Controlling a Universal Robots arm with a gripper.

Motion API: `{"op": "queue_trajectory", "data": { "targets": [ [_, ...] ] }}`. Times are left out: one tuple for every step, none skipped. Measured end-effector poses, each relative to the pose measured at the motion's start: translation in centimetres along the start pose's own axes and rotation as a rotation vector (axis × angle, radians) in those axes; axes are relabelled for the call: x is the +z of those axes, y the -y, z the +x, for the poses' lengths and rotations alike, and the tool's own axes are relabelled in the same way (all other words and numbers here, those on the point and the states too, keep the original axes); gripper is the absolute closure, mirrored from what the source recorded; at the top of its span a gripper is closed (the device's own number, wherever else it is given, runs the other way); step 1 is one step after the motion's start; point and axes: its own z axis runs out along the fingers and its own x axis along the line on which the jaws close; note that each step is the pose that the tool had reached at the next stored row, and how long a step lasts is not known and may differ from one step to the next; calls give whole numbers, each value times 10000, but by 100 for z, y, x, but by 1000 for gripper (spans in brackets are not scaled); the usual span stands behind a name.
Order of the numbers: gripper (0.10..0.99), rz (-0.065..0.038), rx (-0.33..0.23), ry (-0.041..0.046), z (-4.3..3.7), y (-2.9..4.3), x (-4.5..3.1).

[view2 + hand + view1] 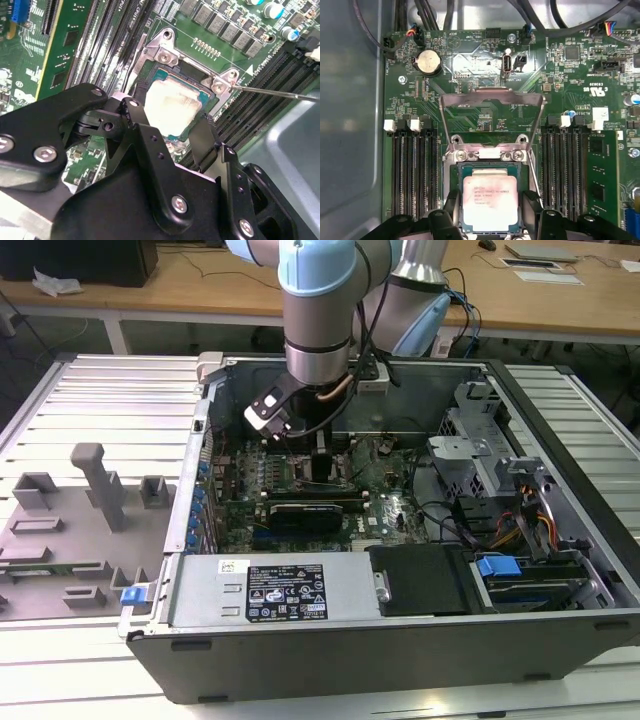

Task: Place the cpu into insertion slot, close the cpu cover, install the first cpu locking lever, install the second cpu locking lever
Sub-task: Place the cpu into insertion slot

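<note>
Lying open on its side, the computer case (400, 652) holds a green motherboard (392, 502), a black graphics card (310, 512), a labelled power supply (285, 590) and bundled cables (520, 515) toward the exterior view's right. On the board, the insertion slot (490, 166) holds the cpu (490, 205), which lies flat inside the black rim with its pale metal top up. The gripper (491, 201) reaches down over it, its fingers (453, 204) open on either side of the cpu. The cpu cover (490, 96) stands swung up, clear of the cpu, with the board showing through its window. A thin metal rod (272, 93) juts out beside one corner of the slot. Long black memory slots (415, 172) run along both sides.

The case rests on a ribbed metal table (100, 400), beside a grey fixture tray (70, 530); wooden desks (200, 290) stand behind.

In the exterior view the arm (320, 330) hides the slot, and in both wrist views the gripper's black body cuts off the slot's near edge.
</note>
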Motion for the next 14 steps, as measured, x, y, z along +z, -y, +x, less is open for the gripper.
{"op": "queue_trajectory", "data": {
  "targets": [
    [478,-1,-1,-1,1,-2,-19],
    [478,-3,-1,-1,1,-3,-39],
    [478,-6,-1,-2,1,-4,-43],
    [478,-6,-1,-3,1,-4,-43],
    [478,-6,-1,-2,1,-4,-43],
    [478,-5,-1,-2,1,-4,-43],
    [478,-5,-1,-1,1,-4,-44],
    [478,-6,-1,0,1,-4,-44],
    [490,-5,-1,-1,1,-4,-44],
    [557,-6,-1,-1,1,-4,-44],
    [624,-6,-1,-1,1,-4,-44],
    [682,-6,-1,-1,1,-4,-44],
    [682,-6,-1,-1,1,-4,-44],
    [804,-7,-1,-1,1,-4,-44]
  ]
}}
